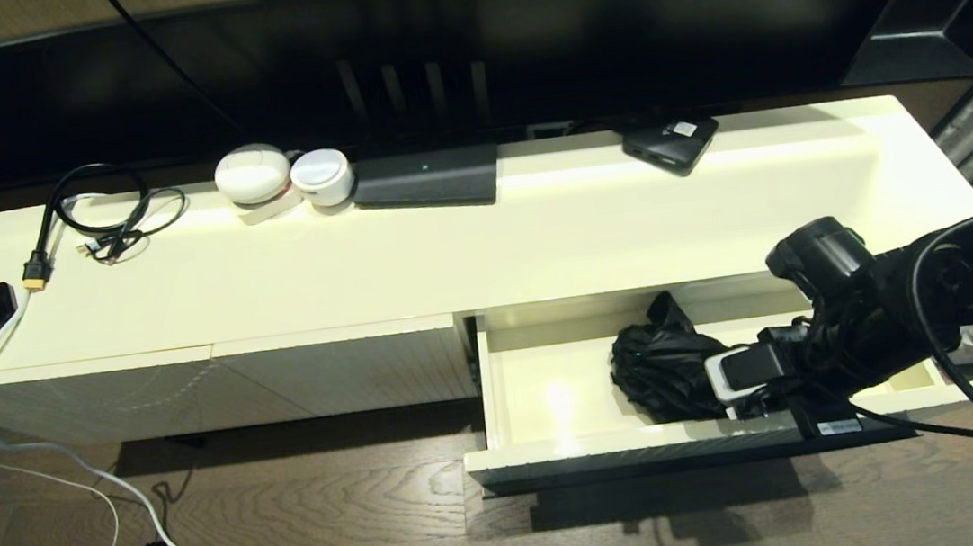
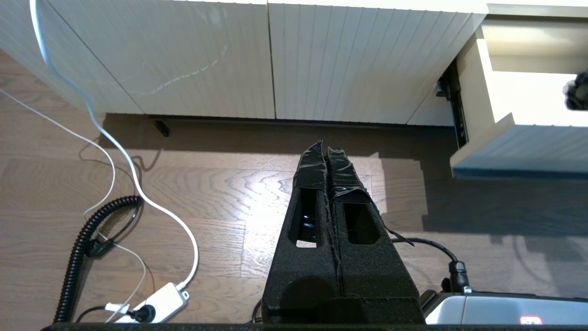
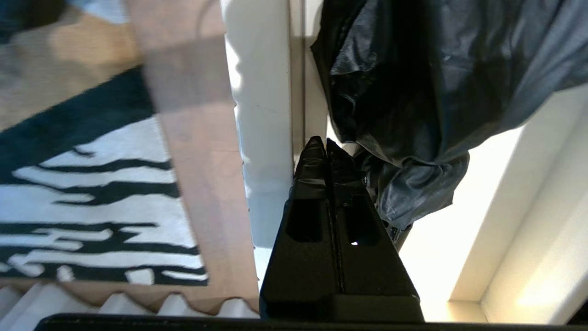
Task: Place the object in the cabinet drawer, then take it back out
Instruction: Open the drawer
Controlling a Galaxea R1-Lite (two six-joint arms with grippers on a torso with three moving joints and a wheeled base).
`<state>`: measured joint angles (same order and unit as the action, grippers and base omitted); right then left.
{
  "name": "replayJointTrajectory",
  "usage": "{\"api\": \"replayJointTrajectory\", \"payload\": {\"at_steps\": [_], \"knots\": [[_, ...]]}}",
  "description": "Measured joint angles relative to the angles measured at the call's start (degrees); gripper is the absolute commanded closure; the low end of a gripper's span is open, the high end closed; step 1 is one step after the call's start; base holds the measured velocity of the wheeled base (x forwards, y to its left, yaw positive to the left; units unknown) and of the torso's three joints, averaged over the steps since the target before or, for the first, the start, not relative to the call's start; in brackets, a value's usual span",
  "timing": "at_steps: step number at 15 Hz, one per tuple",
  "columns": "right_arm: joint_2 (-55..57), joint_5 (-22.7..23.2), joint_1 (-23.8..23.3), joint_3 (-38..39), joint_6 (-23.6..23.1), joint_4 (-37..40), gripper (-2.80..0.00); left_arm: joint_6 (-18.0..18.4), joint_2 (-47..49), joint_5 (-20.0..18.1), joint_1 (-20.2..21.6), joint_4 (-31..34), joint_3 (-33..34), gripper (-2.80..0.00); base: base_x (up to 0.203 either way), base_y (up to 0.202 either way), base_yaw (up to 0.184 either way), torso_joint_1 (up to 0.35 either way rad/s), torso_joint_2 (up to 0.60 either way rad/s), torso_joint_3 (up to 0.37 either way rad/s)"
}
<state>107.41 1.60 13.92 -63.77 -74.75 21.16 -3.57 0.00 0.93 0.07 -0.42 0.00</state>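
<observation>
Drawer [image 1: 559, 446]: closed right fingers [image 3: 317, 165] beside umbrella [image 3: 413, 92]

Wood plank floor [image 1: 314, 526] under a long cream cabinet [image 1: 483, 237]

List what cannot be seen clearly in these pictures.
- Umbrella handle: head view, hidden behind the right arm's camera.
- Right gripper: head view, hidden by its own wrist.
- Drawer handle bar: head view, partly behind the arm.
- Umbrella: left wrist view, cut off by the edge.
</observation>
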Motion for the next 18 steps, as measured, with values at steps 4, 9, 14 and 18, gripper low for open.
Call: {"api": "replayJointTrajectory", "payload": {"at_steps": [4, 9, 14, 18], "knots": [[-1.07, 0.09, 0.54, 5.08, 0.13, -3.82, 0.0, 0.01, 0.0, 0.01, 0.0, -0.02, 0.0, 0.0, 0.0, 0.0, 0.0, 0.0, 0.0, 0.0], [-1.68, 0.05, 0.54, 5.89, 0.03, -5.26, 0.0, 0.0, 0.0, 0.0, 0.0, 0.01, 0.0, 0.0, 0.0, 0.0, 0.0, 0.0, 0.0, 0.0], [-4.12, -0.39, -0.14, 2.64, 0.14, -7.24, 0.0, 0.02, 0.0, 0.01, -0.02, -0.01, 0.0, 0.0, 0.0, 0.0, 0.0, 0.0, 0.0, 0.0], [-7.85, -4.61, -0.39, -2.15, 1.73, -7.1, 0.0, 0.0, 0.0, 0.0, -0.02, 0.01, 0.0, 0.0, 0.0, 0.0, 0.0, 0.0, 0.0, 0.0]]}}
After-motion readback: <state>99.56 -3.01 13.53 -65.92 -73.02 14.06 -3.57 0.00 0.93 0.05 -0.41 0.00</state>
